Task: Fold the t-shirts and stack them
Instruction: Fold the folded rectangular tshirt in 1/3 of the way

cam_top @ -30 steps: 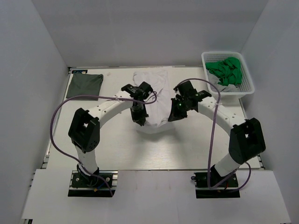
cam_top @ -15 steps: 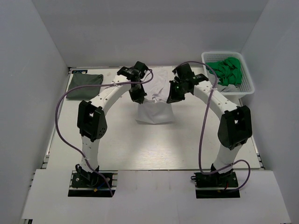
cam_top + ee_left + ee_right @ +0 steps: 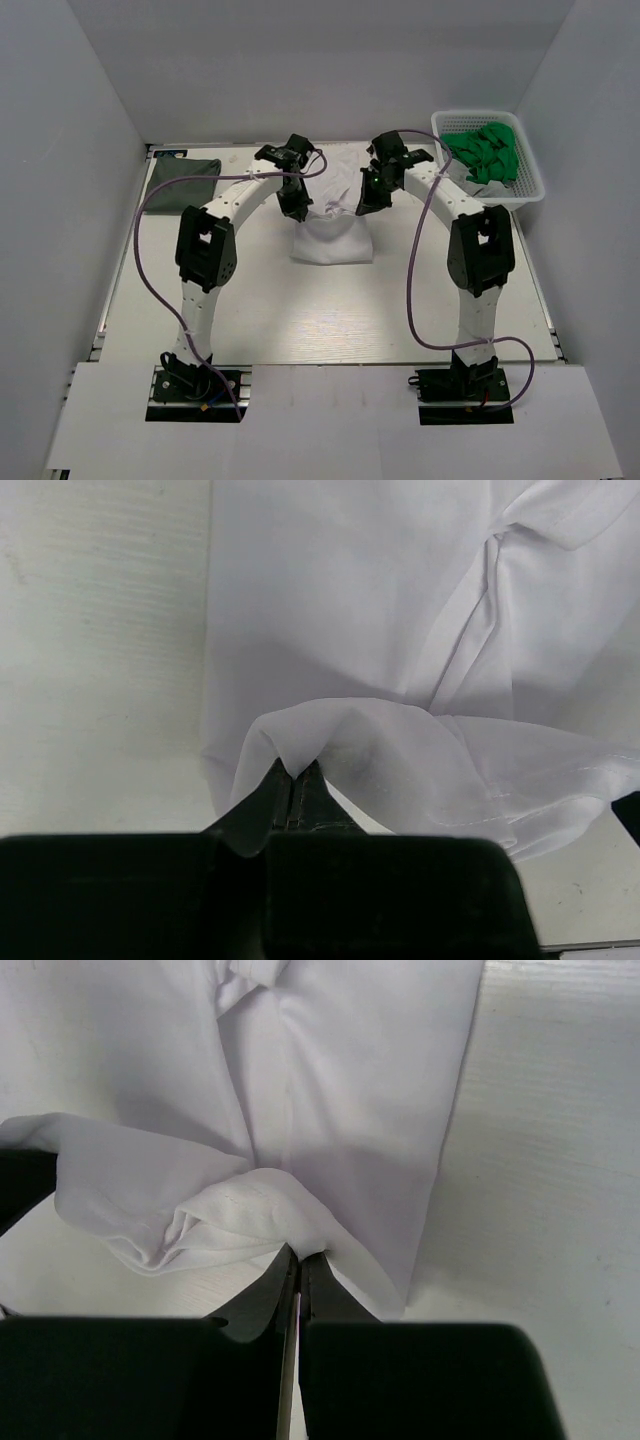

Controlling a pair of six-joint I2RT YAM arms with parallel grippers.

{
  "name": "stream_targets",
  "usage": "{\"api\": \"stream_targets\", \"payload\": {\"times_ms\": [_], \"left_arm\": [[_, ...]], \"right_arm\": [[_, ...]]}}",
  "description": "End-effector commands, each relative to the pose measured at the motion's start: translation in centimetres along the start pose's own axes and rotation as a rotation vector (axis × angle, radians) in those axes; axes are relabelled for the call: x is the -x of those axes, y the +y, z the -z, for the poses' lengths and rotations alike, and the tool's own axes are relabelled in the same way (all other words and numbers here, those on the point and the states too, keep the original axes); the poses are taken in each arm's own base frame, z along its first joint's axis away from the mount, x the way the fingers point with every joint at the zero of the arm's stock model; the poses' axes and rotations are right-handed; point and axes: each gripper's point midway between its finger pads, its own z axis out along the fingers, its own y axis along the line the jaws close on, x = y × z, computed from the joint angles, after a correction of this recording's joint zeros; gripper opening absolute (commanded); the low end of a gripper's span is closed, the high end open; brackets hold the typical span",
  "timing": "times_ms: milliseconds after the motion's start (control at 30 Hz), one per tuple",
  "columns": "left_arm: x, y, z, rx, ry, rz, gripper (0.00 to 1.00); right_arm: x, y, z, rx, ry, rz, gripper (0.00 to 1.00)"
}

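Note:
The white t-shirt [image 3: 332, 238] lies at the middle back of the table, its near part folded flat. My left gripper [image 3: 299, 212] is shut on its left edge, and my right gripper [image 3: 363, 205] is shut on its right edge. Both hold the cloth lifted between them. In the left wrist view the shirt [image 3: 400, 630] spreads out beyond the shut gripper [image 3: 293, 770]. In the right wrist view the shirt [image 3: 330, 1090] bunches at the shut gripper [image 3: 299, 1253]. The dark grey-green t-shirt [image 3: 178, 182] lies folded at the back left corner.
A white basket [image 3: 528, 185] with green cloth [image 3: 486, 150] stands at the back right. Purple cables loop off both arms. White walls close in the table on three sides.
Both grippers have carried the white t-shirt's held edge away from the bases toward the back of the table, folding it over. Both arms now reach far out.

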Motion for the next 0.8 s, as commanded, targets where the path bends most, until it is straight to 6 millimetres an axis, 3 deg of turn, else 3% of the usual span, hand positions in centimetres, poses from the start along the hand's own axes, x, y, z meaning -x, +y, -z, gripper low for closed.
{"api": "stream_targets", "payload": {"times_ms": [0,233,533,600,733,767], "left_arm": [[1.4,-1.3,-0.3,-0.053,-0.027,-0.005,0.0],[2.1,-0.6,-1.6,-0.034,-0.016,0.012,0.0],[3.3,0.8,-3.2,-0.015,-0.017,0.049,0.0],[3.6,0.7,-3.5,-0.02,-0.023,0.039,0.14],[5.1,0.9,-4.2,-0.023,-0.053,0.045,0.26],[5.6,0.5,-4.3,-0.034,-0.068,0.046,0.28]], "right_arm": [[1.7,0.4,-0.1,0.026,-0.021,0.016,0.0],[2.1,0.2,-3.1,0.058,0.031,0.009,0.0],[3.1,-0.5,-4.4,0.035,0.013,-0.027,0.0],[3.5,-0.6,-4.7,0.027,0.001,-0.032,0.0],[4.9,-1.7,-5.1,-0.014,-0.048,-0.073,0.0],[5.2,-1.6,-5.0,-0.008,-0.059,-0.074,0.05]]}}
